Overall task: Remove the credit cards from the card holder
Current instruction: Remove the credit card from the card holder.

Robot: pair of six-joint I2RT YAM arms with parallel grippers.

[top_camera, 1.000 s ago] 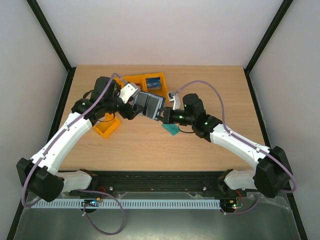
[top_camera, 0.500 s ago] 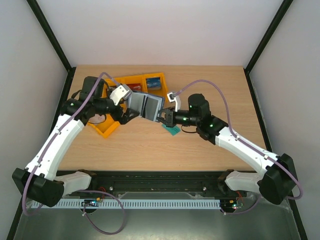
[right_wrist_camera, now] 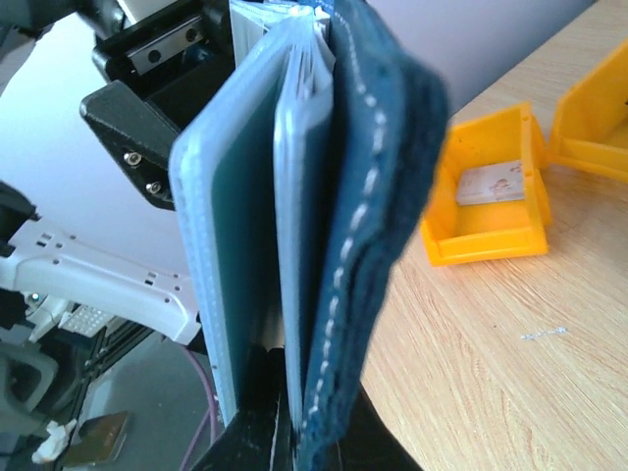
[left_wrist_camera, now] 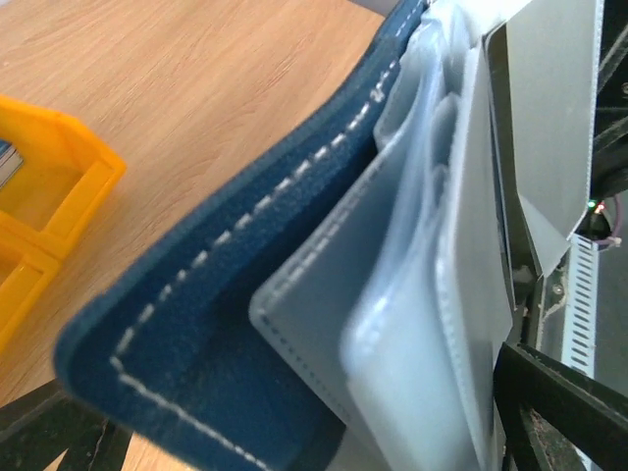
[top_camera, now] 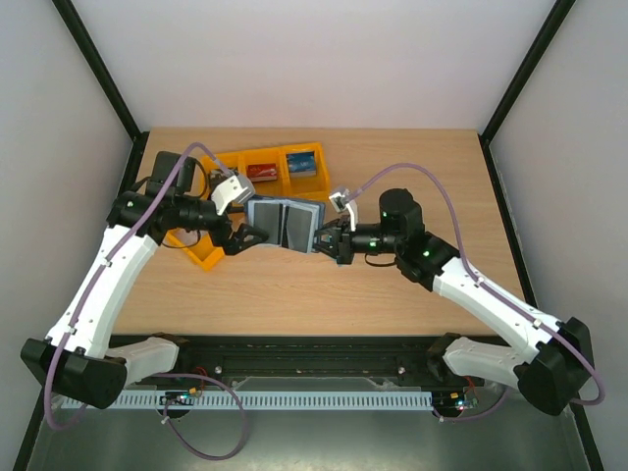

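The card holder (top_camera: 285, 223) hangs spread open above the table between the two arms, pale blue-grey sleeves up. In the left wrist view its navy stitched cover (left_wrist_camera: 245, 285) and clear sleeves (left_wrist_camera: 432, 294) fill the frame. My right gripper (top_camera: 327, 240) is shut on the holder's right edge, its black fingers (right_wrist_camera: 255, 432) pinching cover and sleeves from below. My left gripper (top_camera: 246, 235) stands open at the holder's left edge, fingers (left_wrist_camera: 564, 397) wide apart on both sides of it. Credit cards lie in the bins: a red one (top_camera: 260, 171), a blue one (top_camera: 303, 164).
Orange bins sit at the back left: a row of three (top_camera: 283, 155) and one more (top_camera: 201, 255) beside the left arm. In the right wrist view a bin (right_wrist_camera: 486, 211) holds a pale card. Bare wooden table (top_camera: 412, 177) lies to the right and front.
The left gripper's jaws have opened wide and that arm has drawn back to the left. The right arm has carried the holder nearer to the front and now covers the teal card.
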